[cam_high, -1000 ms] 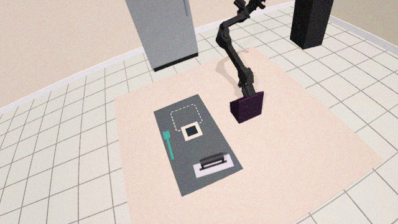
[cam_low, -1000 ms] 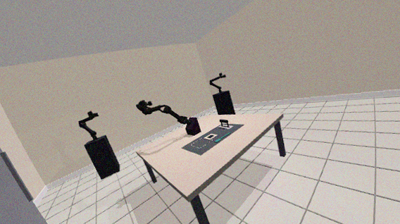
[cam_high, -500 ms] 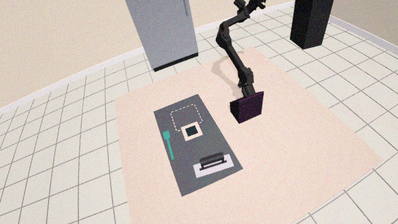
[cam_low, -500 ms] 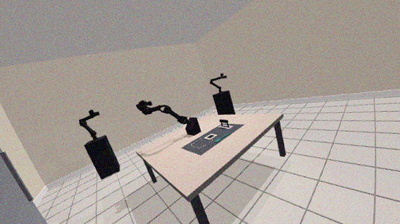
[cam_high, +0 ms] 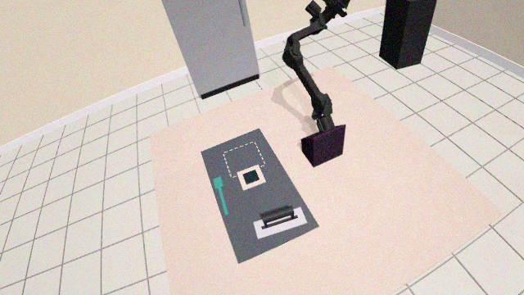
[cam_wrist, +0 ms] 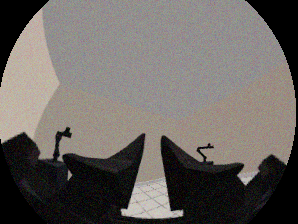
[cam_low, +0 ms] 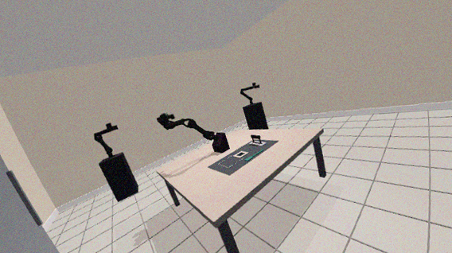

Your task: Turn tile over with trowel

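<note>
The tile (cam_high: 250, 177) (cam_low: 241, 154) is cream with a dark square mark facing up. It lies flat on the grey mat (cam_high: 254, 242) (cam_low: 222, 167), overlapping the near corner of the dashed outline (cam_high: 239, 147). The small teal trowel (cam_high: 221, 196) (cam_low: 254, 155) lies flat on the mat left of the tile. My gripper (cam_low: 162, 118) (cam_wrist: 153, 137) is raised high behind the table, far from the mat, pointing away toward the wall. Its fingers stand close together with a narrow gap and nothing between them.
A large flat white trowel with a dark handle on top lies at the mat's near end. The arm's purple base (cam_high: 325, 145) stands on the table (cam_high: 389, 184) right of the mat. A grey cabinet (cam_high: 213, 41) and a black pedestal (cam_high: 405, 29) stand on the floor behind.
</note>
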`<state>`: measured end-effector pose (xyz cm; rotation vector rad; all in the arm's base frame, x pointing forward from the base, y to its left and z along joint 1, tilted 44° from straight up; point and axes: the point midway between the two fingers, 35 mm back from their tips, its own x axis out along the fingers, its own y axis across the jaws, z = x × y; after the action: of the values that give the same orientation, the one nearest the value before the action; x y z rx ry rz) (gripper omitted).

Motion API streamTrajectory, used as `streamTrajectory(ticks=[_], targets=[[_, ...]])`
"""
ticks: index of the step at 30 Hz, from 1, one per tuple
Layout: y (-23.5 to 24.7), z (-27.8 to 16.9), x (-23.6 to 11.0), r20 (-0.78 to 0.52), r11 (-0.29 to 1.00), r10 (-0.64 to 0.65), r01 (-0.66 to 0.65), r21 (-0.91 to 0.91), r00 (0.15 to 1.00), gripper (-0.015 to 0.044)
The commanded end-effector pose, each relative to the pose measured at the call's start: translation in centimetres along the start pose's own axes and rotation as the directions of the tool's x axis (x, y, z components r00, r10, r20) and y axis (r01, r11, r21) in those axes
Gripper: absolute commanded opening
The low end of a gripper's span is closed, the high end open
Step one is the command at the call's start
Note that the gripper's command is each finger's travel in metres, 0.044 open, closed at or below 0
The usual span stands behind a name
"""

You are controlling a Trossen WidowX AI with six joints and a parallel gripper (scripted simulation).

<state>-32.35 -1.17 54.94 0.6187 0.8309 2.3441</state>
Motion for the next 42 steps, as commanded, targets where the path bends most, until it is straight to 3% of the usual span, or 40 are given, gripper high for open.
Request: streamTrajectory(ticks=[1,4,17,23,28,35,42], targets=[[0.0,0.0,0.0,0.000,1.000,0.000,0.000,0.000,1.000,0.0074],[0.0,0.0,0.0,0.000,1.000,0.000,0.000,0.000,1.000,0.0000],[0.0,0.0,0.0,0.000,1.000,0.000,0.000,0.000,1.000,0.0000],[0.1,-0.1,-0.1,-0.004,1.000,0.003,-0.003,-0.001,1.000,0.0153],[2.8,-3.3,-2.4,-0.107,0.996,0.090,-0.092,-0.018,0.990,0.0270],[6.7,-7.8,-7.5,-0.266,0.969,0.234,-0.248,-0.019,0.935,0.0270],[10.0,-10.9,-14.2,-0.410,0.913,0.381,-0.408,0.024,0.829,0.0270]])
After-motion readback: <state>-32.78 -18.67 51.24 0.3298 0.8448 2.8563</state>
